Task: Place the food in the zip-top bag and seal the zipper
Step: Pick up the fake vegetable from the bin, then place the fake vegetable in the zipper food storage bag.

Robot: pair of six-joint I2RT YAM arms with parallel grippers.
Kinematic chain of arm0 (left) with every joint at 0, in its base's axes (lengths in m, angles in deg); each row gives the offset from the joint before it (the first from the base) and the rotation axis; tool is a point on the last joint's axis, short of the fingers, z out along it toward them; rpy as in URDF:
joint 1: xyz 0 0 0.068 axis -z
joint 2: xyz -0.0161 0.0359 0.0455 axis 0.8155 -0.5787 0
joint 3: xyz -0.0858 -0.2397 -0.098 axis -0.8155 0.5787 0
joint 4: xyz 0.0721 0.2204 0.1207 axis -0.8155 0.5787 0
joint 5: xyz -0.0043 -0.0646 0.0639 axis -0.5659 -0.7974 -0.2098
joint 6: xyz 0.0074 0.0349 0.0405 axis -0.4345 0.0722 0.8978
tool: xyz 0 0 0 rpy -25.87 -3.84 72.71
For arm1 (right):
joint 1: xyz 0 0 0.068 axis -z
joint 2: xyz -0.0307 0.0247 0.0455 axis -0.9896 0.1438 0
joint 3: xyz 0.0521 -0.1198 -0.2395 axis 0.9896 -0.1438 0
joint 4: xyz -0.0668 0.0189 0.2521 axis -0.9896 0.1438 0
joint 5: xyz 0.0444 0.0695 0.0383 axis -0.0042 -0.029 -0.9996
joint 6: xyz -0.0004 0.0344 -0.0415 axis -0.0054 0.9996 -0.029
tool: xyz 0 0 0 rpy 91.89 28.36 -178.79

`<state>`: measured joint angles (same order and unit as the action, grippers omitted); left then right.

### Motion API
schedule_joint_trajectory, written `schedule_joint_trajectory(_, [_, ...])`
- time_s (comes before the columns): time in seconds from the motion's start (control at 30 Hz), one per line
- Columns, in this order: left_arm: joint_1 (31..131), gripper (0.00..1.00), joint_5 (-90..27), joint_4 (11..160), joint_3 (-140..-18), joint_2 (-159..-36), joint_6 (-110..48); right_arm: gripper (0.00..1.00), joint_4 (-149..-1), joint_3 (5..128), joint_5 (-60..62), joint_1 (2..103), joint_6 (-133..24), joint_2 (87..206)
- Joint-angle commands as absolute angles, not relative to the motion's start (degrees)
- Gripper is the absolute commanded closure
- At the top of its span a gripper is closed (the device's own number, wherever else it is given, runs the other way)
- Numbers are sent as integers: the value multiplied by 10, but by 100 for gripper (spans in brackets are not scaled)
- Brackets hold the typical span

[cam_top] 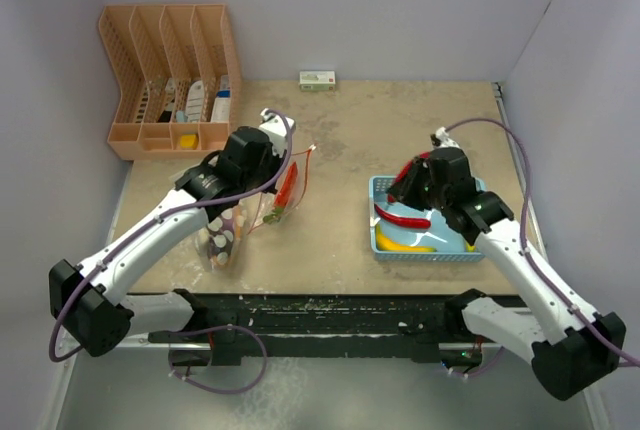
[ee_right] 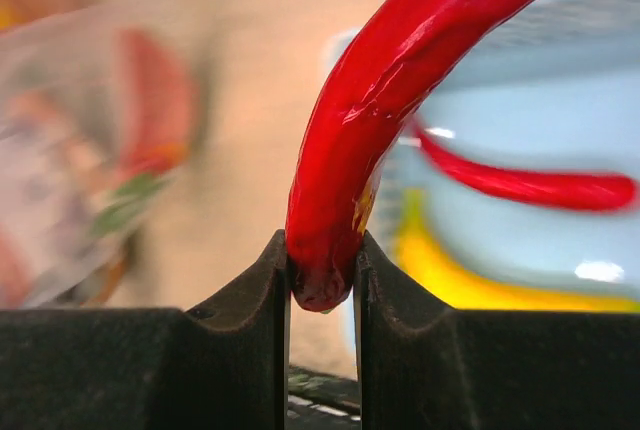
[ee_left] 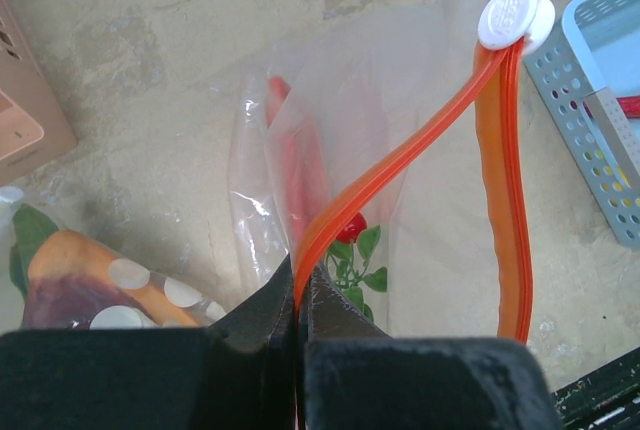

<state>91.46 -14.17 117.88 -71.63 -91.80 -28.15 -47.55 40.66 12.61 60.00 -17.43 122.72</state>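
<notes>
The left gripper [ee_left: 298, 295], clenched on the thin red-orange zipper strip [ee_left: 400, 165], holds up the clear plastic bag [cam_top: 228, 235] left of the table's [cam_top: 380, 120] centre. The right gripper [ee_right: 322, 270] pinches a glossy red toy chili pepper [ee_right: 400, 80] by its tip over the light blue plastic basket [cam_top: 425, 255] near the right edge. The chili may pivot loose or snag the narrow, floppy mouth. Bare tabletop lies between.

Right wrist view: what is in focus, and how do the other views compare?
Right wrist view: the chili pepper in the right pincer is sharp with glossy highlights, the bag and basket behind are blurred; left wrist view: sharp, slight glare on the bag; top view: evenly lit, soft shadows.
</notes>
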Motion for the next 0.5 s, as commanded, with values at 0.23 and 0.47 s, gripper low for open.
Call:
schedule_joint_trajectory(0.23, [916, 100, -145, 1128, -714, -927, -302, 100, -773, 548, -57, 354, -238, 1311])
schedule_joint_trajectory(0.47, [915, 100, -141, 1119, -716, -937, -304, 100, -909, 503, -106, 265, -203, 1341])
